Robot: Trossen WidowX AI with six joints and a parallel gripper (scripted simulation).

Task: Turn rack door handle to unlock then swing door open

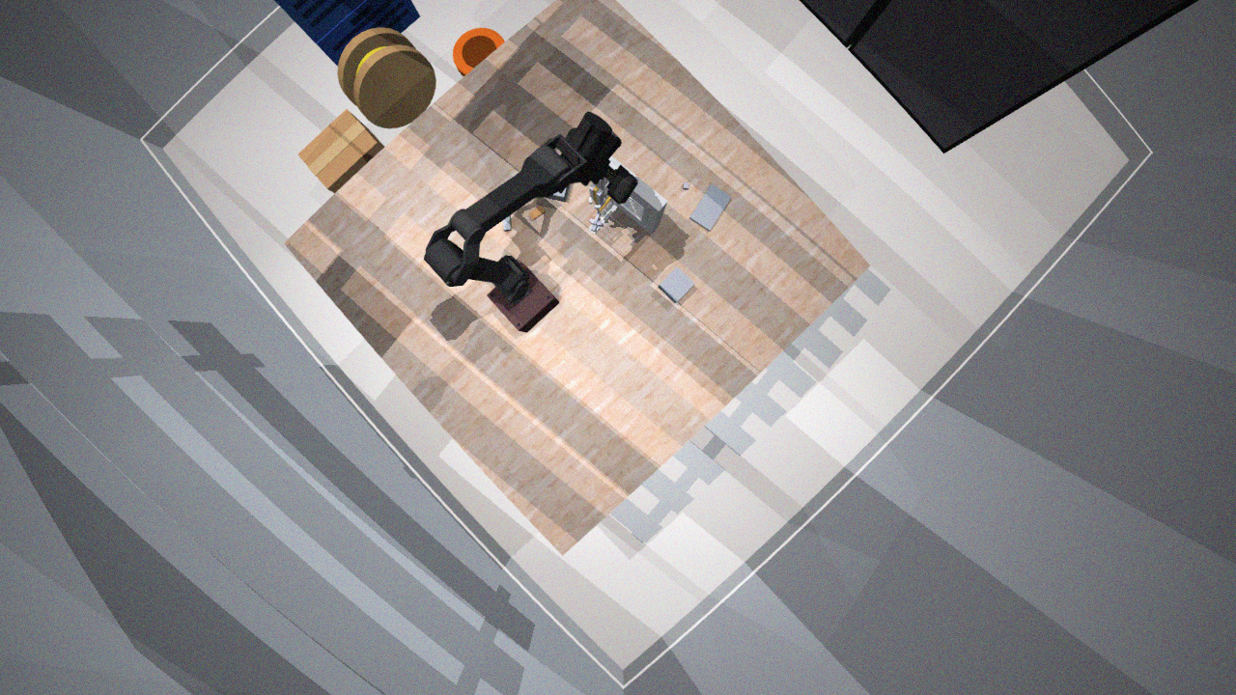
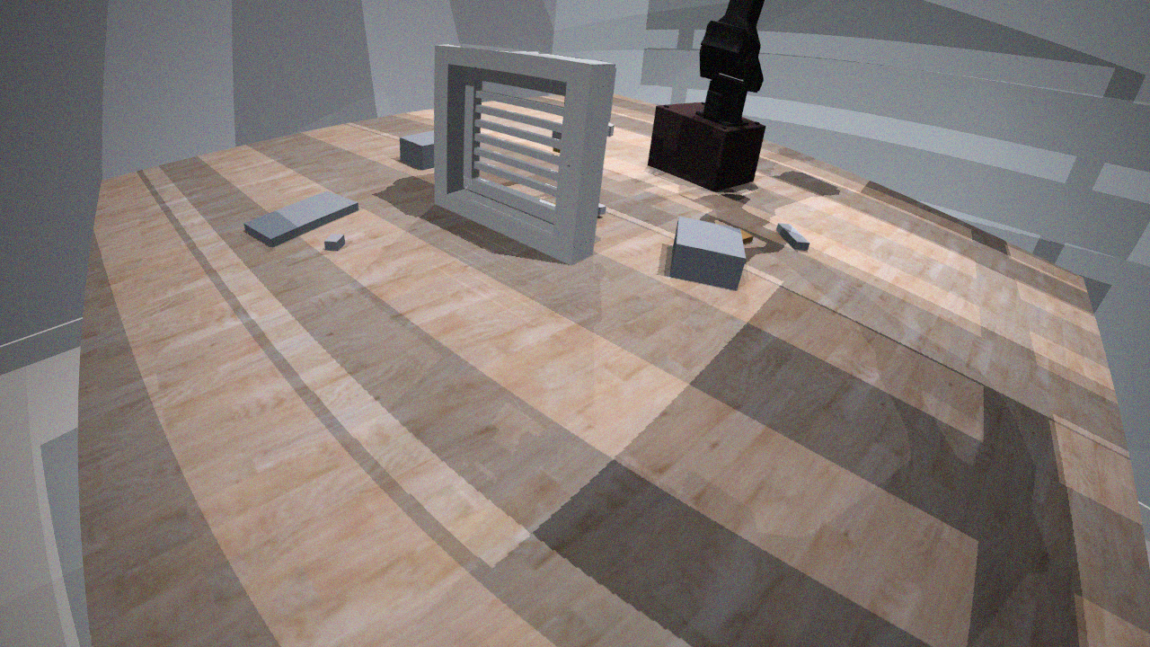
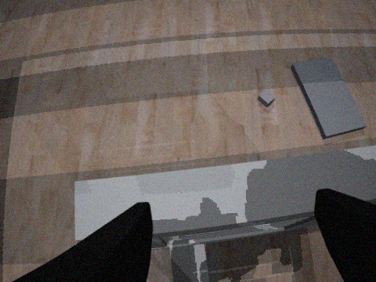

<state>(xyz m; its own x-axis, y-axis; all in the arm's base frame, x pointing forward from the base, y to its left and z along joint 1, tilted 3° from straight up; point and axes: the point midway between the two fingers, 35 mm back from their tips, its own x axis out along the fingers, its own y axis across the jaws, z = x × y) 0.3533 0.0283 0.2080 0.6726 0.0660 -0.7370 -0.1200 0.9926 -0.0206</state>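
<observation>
The light grey rack frame stands upright on the table. Its slatted door looks closed, in line with the frame. Small pale and yellow parts stick out on the side facing the arm base. I cannot tell the handle's turn from them. My gripper is open and empty. It points down above the frame's top, which crosses the wrist view below and between the fingertips. In the top view the arm hides part of the fingers; in the second the gripper is out of view.
A flat grey slab and a small cube lie behind the frame. Grey blocks stand off its two sides. A small bar and an orange piece lie nearer the arm base.
</observation>
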